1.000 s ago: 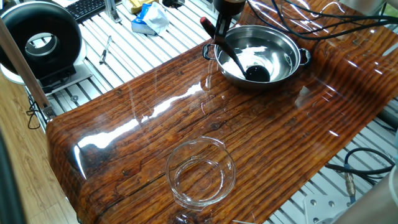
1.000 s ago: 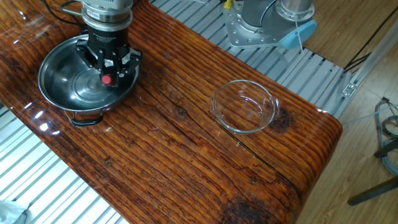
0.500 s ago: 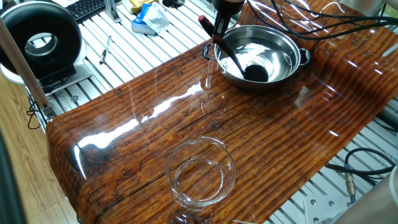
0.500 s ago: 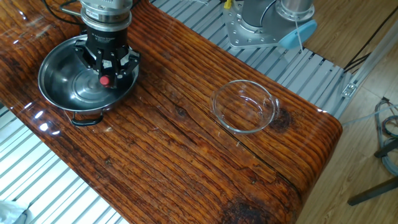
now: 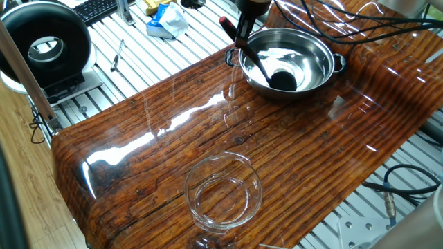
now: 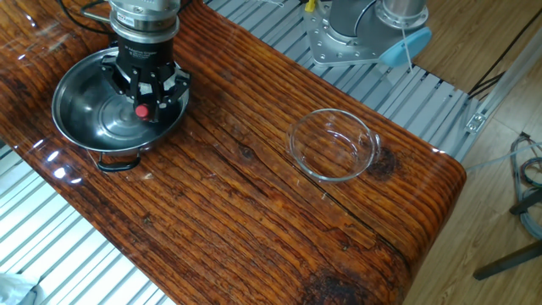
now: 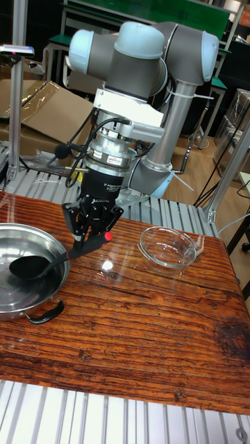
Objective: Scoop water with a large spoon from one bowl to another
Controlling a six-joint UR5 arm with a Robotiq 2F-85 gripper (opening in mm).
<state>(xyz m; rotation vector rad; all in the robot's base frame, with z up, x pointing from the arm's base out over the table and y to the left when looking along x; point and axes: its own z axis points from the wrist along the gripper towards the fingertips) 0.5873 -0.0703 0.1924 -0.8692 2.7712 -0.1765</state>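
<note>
Sitting on the wooden table (image 5: 173, 145) are two bowls, one steel bowl (image 5: 315, 72) and one glass bowl (image 5: 223, 191); the gripper (image 7: 89, 232) clenches one ladle (image 7: 48, 260), handle slanting up, red tip outward, cup low inside the steel bowl
</note>
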